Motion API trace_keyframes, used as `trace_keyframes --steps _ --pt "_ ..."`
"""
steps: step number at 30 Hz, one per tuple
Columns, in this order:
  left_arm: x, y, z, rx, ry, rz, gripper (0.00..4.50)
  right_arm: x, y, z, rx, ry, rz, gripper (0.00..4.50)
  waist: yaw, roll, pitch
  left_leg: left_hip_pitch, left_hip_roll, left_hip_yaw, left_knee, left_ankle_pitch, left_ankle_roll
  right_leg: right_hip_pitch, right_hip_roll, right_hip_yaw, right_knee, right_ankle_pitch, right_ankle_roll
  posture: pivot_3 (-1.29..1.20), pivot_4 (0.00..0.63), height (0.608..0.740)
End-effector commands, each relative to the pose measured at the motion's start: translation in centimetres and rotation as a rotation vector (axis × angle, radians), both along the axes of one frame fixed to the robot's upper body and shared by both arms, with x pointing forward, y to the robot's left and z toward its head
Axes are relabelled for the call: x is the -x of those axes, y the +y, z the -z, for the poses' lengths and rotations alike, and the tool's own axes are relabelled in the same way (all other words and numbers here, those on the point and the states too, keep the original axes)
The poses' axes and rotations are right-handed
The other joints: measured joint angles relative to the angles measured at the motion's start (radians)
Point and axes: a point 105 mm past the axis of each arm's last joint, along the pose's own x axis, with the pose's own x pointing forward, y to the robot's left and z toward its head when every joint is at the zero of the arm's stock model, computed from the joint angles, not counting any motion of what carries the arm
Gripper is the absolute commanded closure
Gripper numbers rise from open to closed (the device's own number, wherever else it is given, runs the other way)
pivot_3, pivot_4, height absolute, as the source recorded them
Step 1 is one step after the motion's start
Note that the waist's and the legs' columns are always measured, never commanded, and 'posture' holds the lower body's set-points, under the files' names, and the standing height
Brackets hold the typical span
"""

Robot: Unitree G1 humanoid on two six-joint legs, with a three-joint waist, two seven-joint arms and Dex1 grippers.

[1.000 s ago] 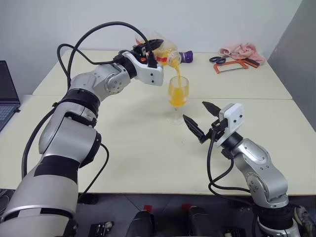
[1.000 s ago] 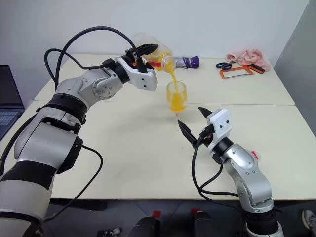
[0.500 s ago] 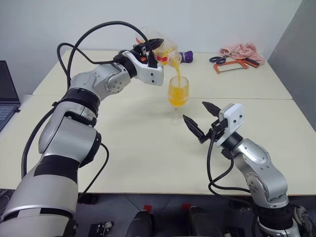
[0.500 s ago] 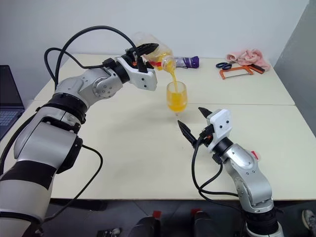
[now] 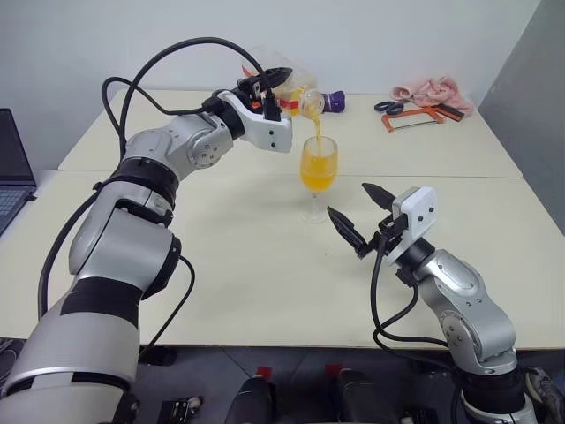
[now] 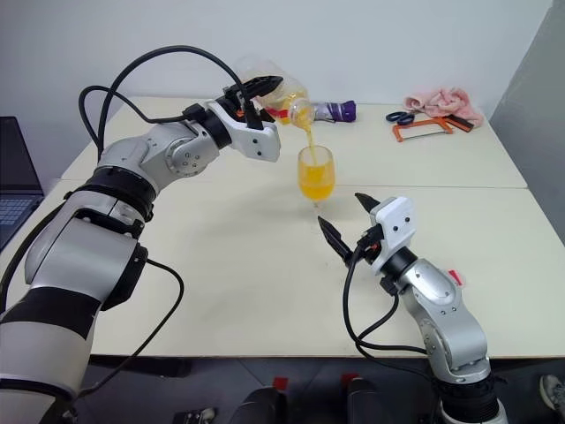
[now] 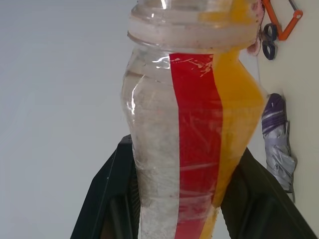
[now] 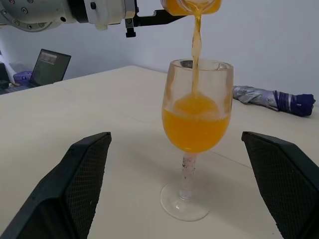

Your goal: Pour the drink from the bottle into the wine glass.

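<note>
The wine glass (image 8: 197, 132) stands on the table (image 5: 265, 265), its bowl more than half full of orange drink (image 8: 195, 127). A thin stream falls into it from the mouth of the bottle (image 7: 194, 124), which is tipped just above the glass rim and clamped between the fingers of the left gripper (image 5: 269, 84). The right gripper (image 5: 360, 215) waits near the glass foot on the robot's side, jaws spread wide and empty. The likeliest trouble is overflow if the tilt is held too long. The stream lands well inside the rim, but a large drift of the bottle would spill onto the table. A nudge from the right gripper could topple the thin-stemmed glass.
</note>
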Motion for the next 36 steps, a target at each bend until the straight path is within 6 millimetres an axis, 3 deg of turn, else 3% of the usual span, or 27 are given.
trace_keyframes --steps 1,27,36 --pt "0.52 -0.22 -2.7 0.014 -0.075 0.016 2.81 0.69 0.22 -1.37 -0.011 -0.057 -0.013 0.0 0.0 0.0 0.0 0.0 0.0 0.0 0.0 0.0 0.0 0.0 0.0 0.0 0.0 0.0 0.0 0.0 0.15 0.74" --pt "0.36 -0.37 -2.69 0.047 -0.063 0.012 2.81 0.7 0.26 -1.28 -0.013 -0.057 -0.011 0.0 0.0 0.0 0.0 0.0 0.0 0.0 0.0 0.0 0.0 0.0 0.0 0.0 0.0 0.0 0.0 0.0 0.15 0.74" --pt "0.2 -0.73 -2.18 0.224 0.09 0.06 2.81 0.59 0.21 -1.43 -0.015 -0.066 -0.006 0.0 0.0 0.0 0.0 0.0 0.0 0.001 0.0 0.0 0.0 0.0 0.0 0.0 0.0 0.0 0.0 0.0 0.15 0.74"
